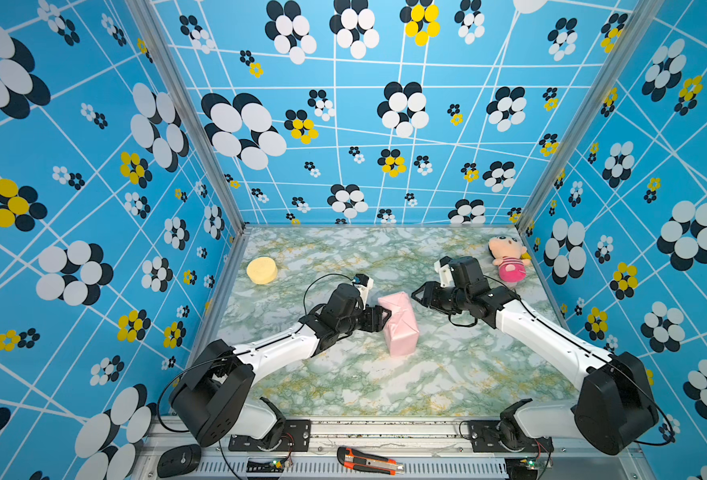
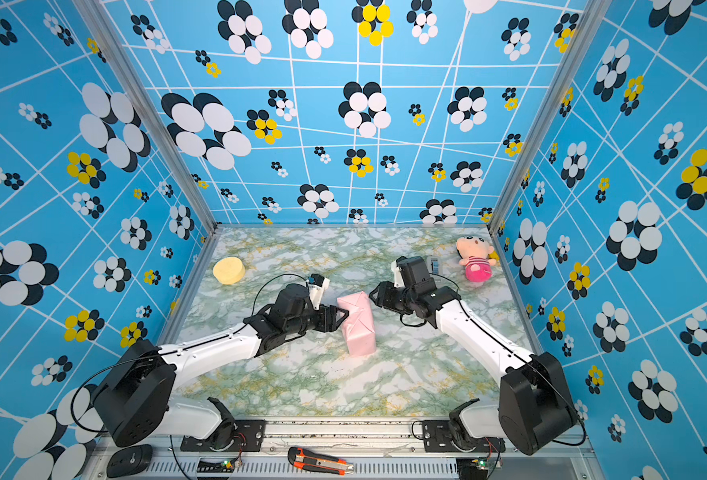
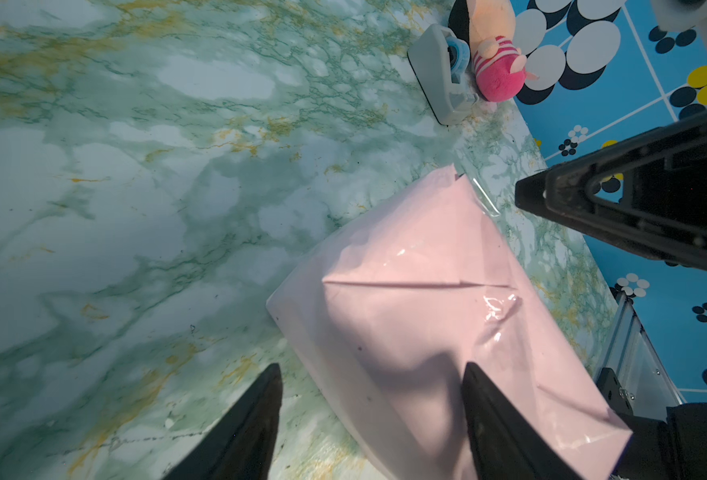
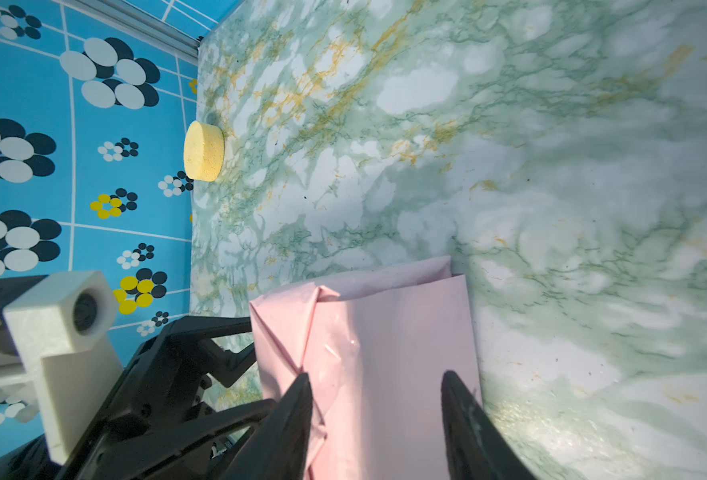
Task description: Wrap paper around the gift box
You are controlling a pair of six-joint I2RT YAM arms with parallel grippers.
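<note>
Far left on marble table [image 1: 343,382]: yellow round sponge [image 1: 262,270], lying flat near left wall, well apart from everything else.

Left of centre: left gripper [image 1: 386,319] low over table, jaws parted, gripping nothing; tips at left edge of parcel, toward its far end. In left wrist view, 1 of 2 fingers [image 3: 505,432] over pink surface, other over bare table.

Centre: paper [image 1: 400,328], pale pink side out, folded into closed oblong parcel lying on table, long axis running front to back. Diagonal fold lines on top, glints of clear tape [image 3: 499,309]. Gift box hidden, wholly covered by paper.

Right of centre: right gripper [image 1: 416,299] just beside parcel's far right corner, jaws parted, nothing held; contact with paper not discernible.

Far right: grey tape dispenser [image 2: 435,264] behind right arm, beside plush doll [image 1: 509,258] in back right corner.

Front rail, outside table: orange-black utility knife [image 1: 369,459].
</note>
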